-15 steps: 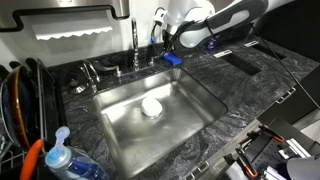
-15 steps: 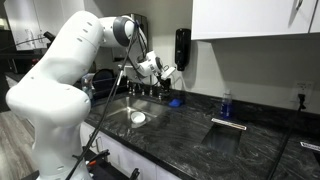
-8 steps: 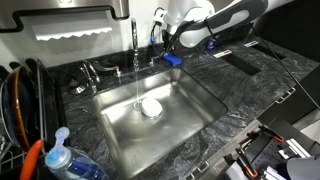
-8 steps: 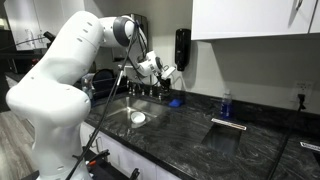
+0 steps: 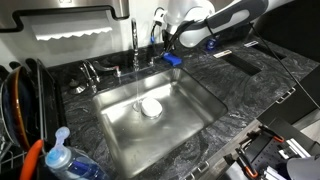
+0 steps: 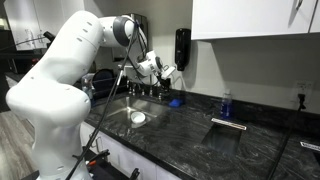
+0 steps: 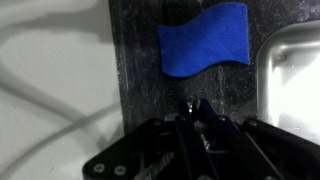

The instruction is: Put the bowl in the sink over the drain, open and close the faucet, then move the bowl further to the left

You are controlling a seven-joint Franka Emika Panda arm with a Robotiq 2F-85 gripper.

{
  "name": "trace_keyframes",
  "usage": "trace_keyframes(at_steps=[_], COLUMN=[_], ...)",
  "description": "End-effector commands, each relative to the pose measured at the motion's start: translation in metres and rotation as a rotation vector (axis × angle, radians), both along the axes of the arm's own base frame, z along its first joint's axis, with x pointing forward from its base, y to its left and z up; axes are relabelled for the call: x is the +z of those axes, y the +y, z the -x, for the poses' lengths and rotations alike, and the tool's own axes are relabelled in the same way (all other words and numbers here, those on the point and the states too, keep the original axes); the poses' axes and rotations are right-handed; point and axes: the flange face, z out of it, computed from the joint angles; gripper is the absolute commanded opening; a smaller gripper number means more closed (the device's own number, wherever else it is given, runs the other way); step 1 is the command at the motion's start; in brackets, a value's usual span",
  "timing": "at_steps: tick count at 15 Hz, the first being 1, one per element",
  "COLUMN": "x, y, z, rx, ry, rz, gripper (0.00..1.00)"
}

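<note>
White bowl [image 5: 151, 107] in sink [image 5: 118, 128], faucet [image 5: 135, 42] running.

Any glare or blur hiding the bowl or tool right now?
In an exterior view the bowl reads clear in the sink, but a light strip upper left is blown out; wrist view is soft, the tool a dark blur below the blue sponge.

Kitchen: sink [image 5: 118, 128], faucet [image 5: 135, 45], stone ctr [image 5: 240, 92], wall cabs [image 6: 250, 18].
</note>
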Motion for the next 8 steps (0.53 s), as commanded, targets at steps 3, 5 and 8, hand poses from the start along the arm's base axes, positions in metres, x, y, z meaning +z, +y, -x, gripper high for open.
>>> trace_keyframes(at_steps=[3, 5, 8], x=[0.0070, 0.0079, 0.0119], y=[0.0049, 0.0056, 0.0091], z=[0.0132, 0.0152, 0.0200], rx=[0.000, 0.005, 0.034], ry=[0.024, 0.024, 0.023], rz=[-0.016, -0.017, -0.043], gripper=[0.04, 0.04, 0.04])
